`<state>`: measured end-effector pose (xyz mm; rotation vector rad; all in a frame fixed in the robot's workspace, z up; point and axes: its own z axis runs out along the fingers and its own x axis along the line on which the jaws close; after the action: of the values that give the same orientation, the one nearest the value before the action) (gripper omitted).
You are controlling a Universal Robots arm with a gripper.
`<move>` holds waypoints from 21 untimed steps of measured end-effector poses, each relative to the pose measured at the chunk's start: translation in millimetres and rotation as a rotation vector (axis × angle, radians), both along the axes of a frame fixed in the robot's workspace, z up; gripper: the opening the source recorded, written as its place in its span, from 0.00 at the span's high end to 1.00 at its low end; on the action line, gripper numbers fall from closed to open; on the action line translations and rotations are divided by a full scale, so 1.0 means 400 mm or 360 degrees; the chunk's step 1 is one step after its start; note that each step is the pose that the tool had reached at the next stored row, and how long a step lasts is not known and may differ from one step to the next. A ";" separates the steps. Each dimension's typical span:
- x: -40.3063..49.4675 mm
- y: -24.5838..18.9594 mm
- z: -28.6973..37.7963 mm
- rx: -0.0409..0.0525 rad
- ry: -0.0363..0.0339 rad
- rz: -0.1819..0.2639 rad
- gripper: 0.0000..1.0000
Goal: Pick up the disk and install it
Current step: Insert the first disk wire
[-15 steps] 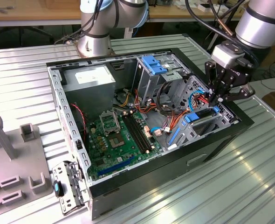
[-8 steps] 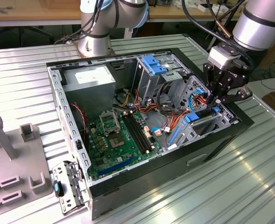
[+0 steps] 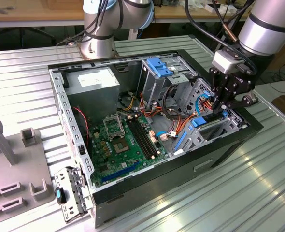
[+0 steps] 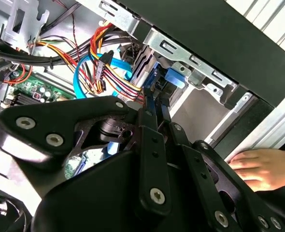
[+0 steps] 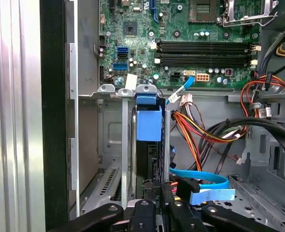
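Black gripper (image 5: 154,203) fingers are sitting closed on the disk (image 5: 149,123), I think. I am holding the disk on its edge, long side pointing down into the drive slot (image 5: 128,145) right under the gripper.

Open PC case (image 3: 220,159) on ribbed metal table (image 3: 26,77). Inside: green mobo (image 3: 121,140), grey PSU (image 3: 92,82) at far corner, drive cage w/ blue top (image 3: 159,67), orange/red/yellow wires (image 5: 195,128), blue cable (image 5: 200,176). Grey fixture (image 3: 12,169) at exterior view's left. Person's hand (image 4: 261,166) on table by case.
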<state>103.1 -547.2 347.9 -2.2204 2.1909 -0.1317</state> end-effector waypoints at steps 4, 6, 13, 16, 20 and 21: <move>-0.001 0.000 -0.004 0.0002 0.0000 0.0000 0.83; -0.002 0.000 -0.006 0.0003 0.0000 0.0000 0.83; -0.002 -0.002 -0.009 0.0009 0.0000 0.0000 0.83; -0.002 -0.004 -0.012 0.0013 0.0000 -0.0029 0.83; -0.002 -0.004 -0.020 0.0027 0.0000 -0.0029 0.83; -0.002 -0.004 -0.023 0.0030 0.0000 -0.0029 0.83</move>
<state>102.3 -549.0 338.6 -2.1915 2.2032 -0.1109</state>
